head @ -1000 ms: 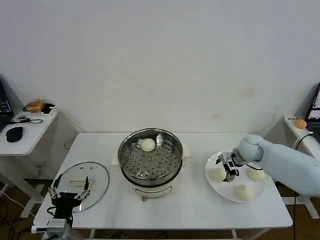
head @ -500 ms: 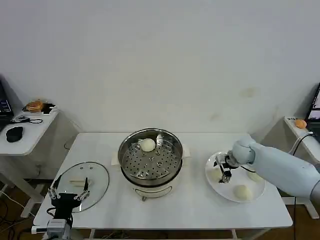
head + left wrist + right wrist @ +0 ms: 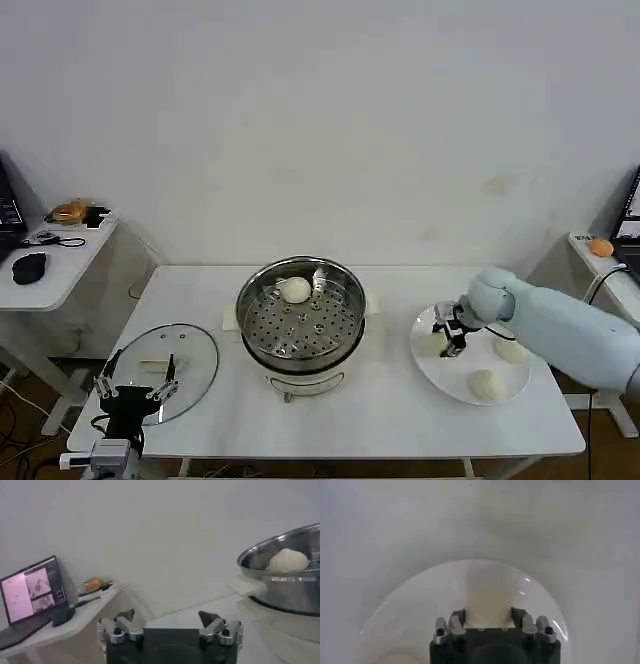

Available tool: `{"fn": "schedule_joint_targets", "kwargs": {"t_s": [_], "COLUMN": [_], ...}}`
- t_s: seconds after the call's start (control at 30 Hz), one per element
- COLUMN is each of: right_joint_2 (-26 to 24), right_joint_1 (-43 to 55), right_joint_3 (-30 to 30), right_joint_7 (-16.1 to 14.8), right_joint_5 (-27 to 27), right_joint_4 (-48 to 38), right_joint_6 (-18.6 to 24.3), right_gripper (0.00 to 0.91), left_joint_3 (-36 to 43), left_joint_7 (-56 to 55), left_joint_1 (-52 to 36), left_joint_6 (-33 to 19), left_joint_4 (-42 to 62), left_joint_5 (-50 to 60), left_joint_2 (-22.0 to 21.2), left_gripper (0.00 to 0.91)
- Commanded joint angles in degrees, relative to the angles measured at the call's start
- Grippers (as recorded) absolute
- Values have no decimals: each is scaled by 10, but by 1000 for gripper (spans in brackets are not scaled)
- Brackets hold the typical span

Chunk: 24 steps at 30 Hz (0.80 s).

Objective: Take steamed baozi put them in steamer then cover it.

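One smooth domed baozi (image 3: pixel 489 592) sits clamped between the right gripper (image 3: pixel 488 614) fingers; left gripper (image 3: pixel 138 388) spread apart.

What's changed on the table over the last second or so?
The right gripper shifted slightly across the plate toward the steamer and now straddles the nearest bun, its fingers either side; whether they squeeze it is unclear. Nothing has been lifted. The two other buns on the plate, the bun in the steamer, the lid and the open left gripper stayed put.
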Motion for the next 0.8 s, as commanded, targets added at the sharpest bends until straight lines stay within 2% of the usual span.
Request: {"fn": "schedule_joint_targets", "kwargs": {"t_s": [0.03, 0.27, 0.37, 0.53, 0.63, 0.8], "right_joint_2": [-30, -21, 10, 85, 130, 235], "right_joint_1": [80, 183, 265, 331, 340, 324], "right_joint_3": [-6, -42, -83, -123, -131, -133], "right_joint_7": [-4, -1, 1, 17, 29, 61], "right_joint_5": [28, 89, 128, 199, 232, 307], "right_joint_4": [32, 73, 87, 87, 81, 62], "right_joint_6": [-4, -22, -35, -68, -93, -145], "right_gripper": [635, 645, 645, 655, 655, 655], "left_joint_3": [1, 2, 2, 0, -2, -6], "left_joint_7": [0, 0, 1, 0, 0, 0], "left_joint_1": [-1, -2, -3, -6, -8, -12], "left_joint_6": [0, 0, 1, 1, 1, 1], "left_joint_4": [0, 0, -2, 0, 1, 3], "left_joint_5": [0, -1, -1, -2, -3, -4], "left_joint_2": [1, 8, 9, 13, 15, 14], "left_gripper": [907, 907, 907, 907, 907, 907]}}
